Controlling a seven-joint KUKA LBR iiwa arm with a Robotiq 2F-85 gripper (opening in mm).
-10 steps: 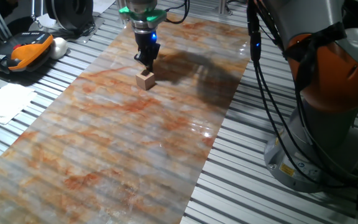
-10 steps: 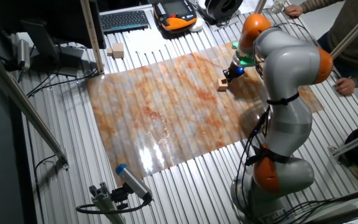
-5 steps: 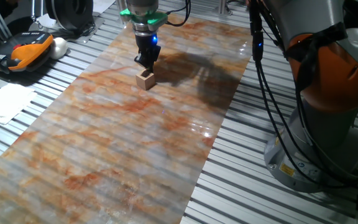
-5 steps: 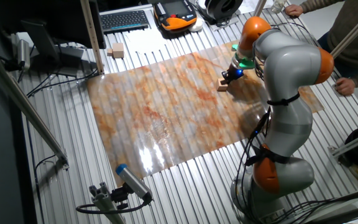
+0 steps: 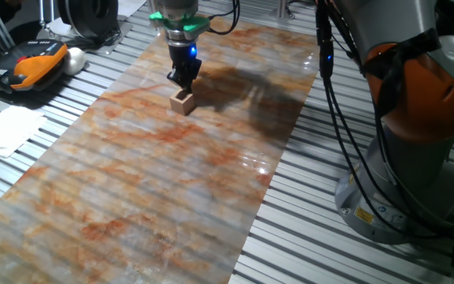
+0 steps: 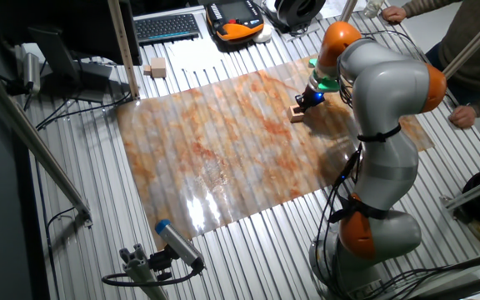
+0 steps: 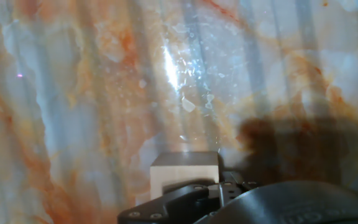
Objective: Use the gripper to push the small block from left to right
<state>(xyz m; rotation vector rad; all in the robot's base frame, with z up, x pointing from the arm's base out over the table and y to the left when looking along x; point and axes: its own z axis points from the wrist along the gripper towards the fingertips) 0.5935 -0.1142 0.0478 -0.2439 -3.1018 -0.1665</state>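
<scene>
Marbled orange-and-grey sheet [image 5: 172,173] covers the slatted metal tabletop [image 5: 93,75]. Near its far end sits the small block [image 5: 182,101], a hollowed light-tan wooden cube resting flat on the sheet. The black pincer [image 5: 184,79] hangs down from the arm with its tips touching or just beside the block's far side. In the hand view, the block [image 7: 185,174] lies directly against the dark pincer body [image 7: 191,199]; whether the fingers are apart or together cannot be told. Contact for the push looks made, but most of the sheet lies ahead, so the bulk of the travel seems left to do.
</scene>
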